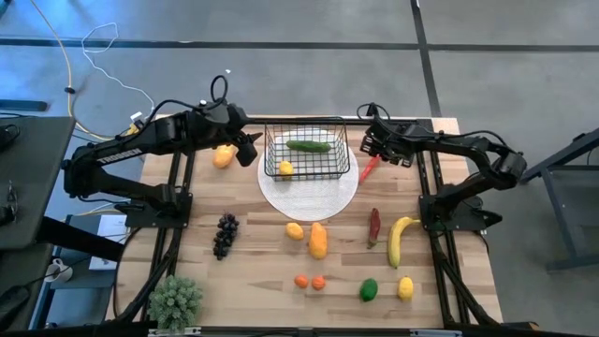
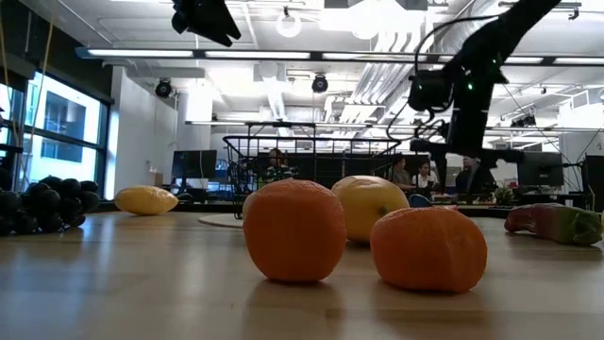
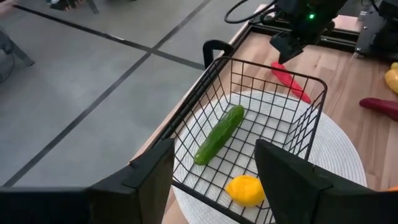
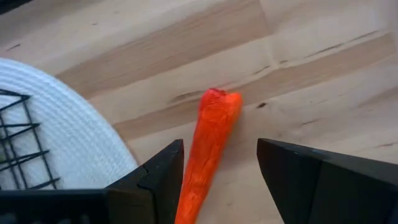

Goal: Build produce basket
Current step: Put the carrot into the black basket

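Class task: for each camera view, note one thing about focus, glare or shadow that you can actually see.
Low view: the two oranges up close look soft, and ceiling lights glare bright. Left wrist view: the open left fingers are a dark blur before the sharper basket. Right wrist view: the red chilli is slightly soft.

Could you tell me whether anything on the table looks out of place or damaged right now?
Nothing stands out. The basket sits upright on the white plate, holding a cucumber and a lemon; the other produce lies intact on the table.
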{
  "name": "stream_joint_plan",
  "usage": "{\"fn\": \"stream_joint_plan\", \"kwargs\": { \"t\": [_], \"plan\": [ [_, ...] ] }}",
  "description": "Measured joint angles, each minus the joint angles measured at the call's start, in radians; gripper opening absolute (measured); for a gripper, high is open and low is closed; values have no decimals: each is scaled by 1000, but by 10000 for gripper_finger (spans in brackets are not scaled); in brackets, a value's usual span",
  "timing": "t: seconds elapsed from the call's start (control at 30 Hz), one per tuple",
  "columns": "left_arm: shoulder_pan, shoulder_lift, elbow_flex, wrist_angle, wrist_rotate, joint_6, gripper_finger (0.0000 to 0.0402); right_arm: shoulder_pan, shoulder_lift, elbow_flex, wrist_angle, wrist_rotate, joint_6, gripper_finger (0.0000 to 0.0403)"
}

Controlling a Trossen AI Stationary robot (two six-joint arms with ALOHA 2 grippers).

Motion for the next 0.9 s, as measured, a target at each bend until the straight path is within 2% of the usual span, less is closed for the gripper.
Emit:
{"fn": "stream_joint_plan", "kwargs": {
  "t": [0.27,0.63,0.77,0.9],
  "plan": [
    [0,0,0,28,-15,0,213,-19,0,-79,146,-26,16,185],
    [0,0,0,46,-15,0,213,-44,83,-83,189,-48,-2,183],
    [0,0,0,46,-15,0,213,-43,96,-82,178,-48,-22,149],
    [0,0,0,45,-15,0,213,-43,96,-82,178,-39,-46,80]
  ]
}}
